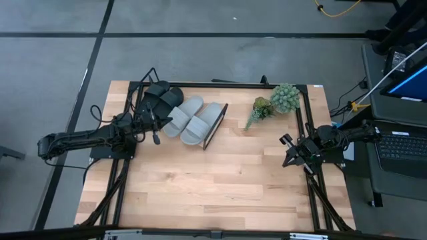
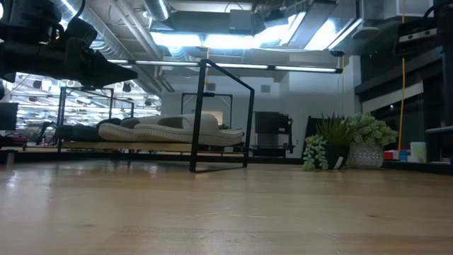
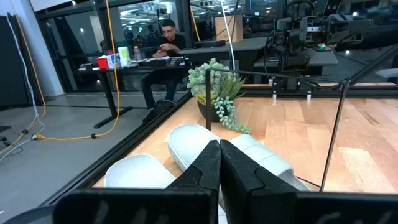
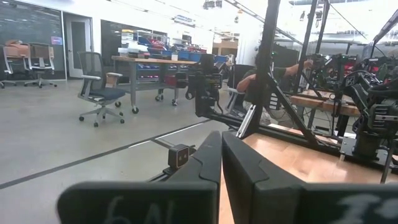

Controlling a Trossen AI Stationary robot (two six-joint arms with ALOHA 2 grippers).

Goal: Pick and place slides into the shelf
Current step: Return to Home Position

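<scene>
Closest to the left wrist lens: left gripper (image 3: 219, 165), jaws pressed together with nothing between them, hovering just over two grey slides (image 3: 186, 140) lying side by side; beyond them a plant (image 3: 214, 84) on the table (image 3: 367, 124), and past that a person (image 3: 165, 42) seated at a desk. From overhead: all four slides on the shelf (image 1: 215, 127) at the table's far left, black pair (image 1: 160, 98) outermost, grey slides next to it toward the shelf's right end, left gripper just beside them. Off at the table's right side, right gripper (image 1: 289, 155), well apart from the shelf. From table height: slides flat on the plank (image 2: 92, 146), left gripper raised above their left part, wire loop (image 2: 223, 117) upright by the grey slides. Through the right wrist lens: jaws likewise closed, empty, facing the room. Judging by that, placing apparently finished; only the retreat left. Lift straight up first, then draw back toward the base; keep the jaws closed to avoid snagging a strap; steer clear of the wire loop; go slowly enough not to nudge the grey slides off the plank; leave the right arm parked.
</scene>
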